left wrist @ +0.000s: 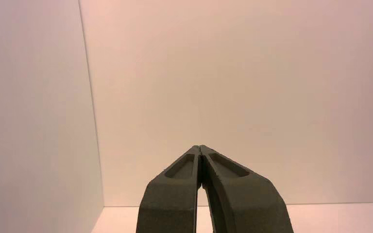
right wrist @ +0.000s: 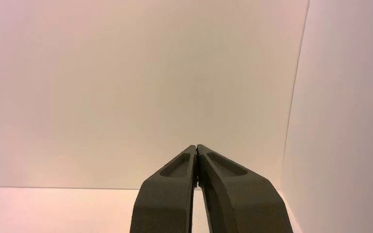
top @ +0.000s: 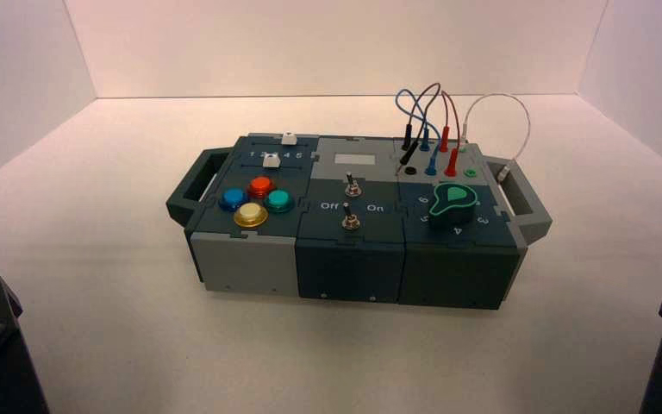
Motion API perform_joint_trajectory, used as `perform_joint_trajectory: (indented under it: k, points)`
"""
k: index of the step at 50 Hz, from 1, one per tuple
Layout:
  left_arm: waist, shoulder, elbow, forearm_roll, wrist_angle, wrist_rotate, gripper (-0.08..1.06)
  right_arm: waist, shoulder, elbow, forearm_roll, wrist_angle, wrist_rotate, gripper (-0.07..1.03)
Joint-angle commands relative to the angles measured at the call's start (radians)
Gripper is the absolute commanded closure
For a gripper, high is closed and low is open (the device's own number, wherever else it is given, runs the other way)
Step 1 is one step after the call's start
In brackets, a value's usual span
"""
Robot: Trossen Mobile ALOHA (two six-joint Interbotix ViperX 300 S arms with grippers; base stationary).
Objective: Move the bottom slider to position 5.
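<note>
The box point(top: 224, 259) stands on the white table in the high view. At its far left part two white square slider knobs sit one behind the other. The bottom slider point(top: 270, 160) is the nearer, larger-looking knob, under a row of small white numerals whose digit 5 point(top: 298, 155) lies to its right. The other knob point(top: 289, 138) sits behind it. My left gripper point(left wrist: 200, 147) is shut and empty, facing the white wall. My right gripper point(right wrist: 195, 146) is also shut and empty, facing the wall. Both arms are parked at the near corners, far from the box.
On the box are round coloured push buttons point(top: 251, 203), two toggle switches point(top: 352, 186) with Off and On lettering, a green dial point(top: 454, 203) and looped wires point(top: 431, 121). Dark handles point(top: 191, 185) stick out at both ends. White walls enclose the table.
</note>
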Motion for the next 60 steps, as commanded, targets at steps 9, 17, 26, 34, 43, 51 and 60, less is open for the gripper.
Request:
perform_joint_trajectory:
  k: [9, 17, 26, 34, 43, 51, 60]
  points:
    - [-0.002, 0.003, -0.028, -0.002, -0.002, 0.005, 1.01, 0.002, 0.003, -0.028, 0.002, -0.006, 0.0, 0.98]
    - [-0.002, 0.005, -0.028, -0.002, 0.018, 0.005, 1.01, 0.0, 0.003, -0.025, 0.002, -0.002, 0.0, 0.99]
    - [-0.003, 0.003, -0.04, -0.002, 0.083, 0.005, 1.0, 0.002, 0.005, -0.023, 0.002, 0.005, 0.0, 0.99]
    - [-0.014, 0.0, -0.064, -0.002, 0.176, 0.005, 1.01, 0.0, 0.005, -0.029, 0.002, 0.038, 0.0, 0.99]
    - [-0.06, -0.009, -0.124, -0.005, 0.368, 0.005, 1.01, 0.006, 0.025, -0.057, 0.003, 0.135, 0.002, 0.99]
    - [-0.098, -0.006, -0.172, -0.012, 0.558, 0.005, 1.01, 0.023, 0.071, -0.095, 0.008, 0.252, 0.009, 0.99]
    - [-0.121, 0.015, -0.245, -0.043, 0.854, 0.003, 1.01, 0.1, 0.118, -0.132, 0.012, 0.367, 0.009, 0.99]
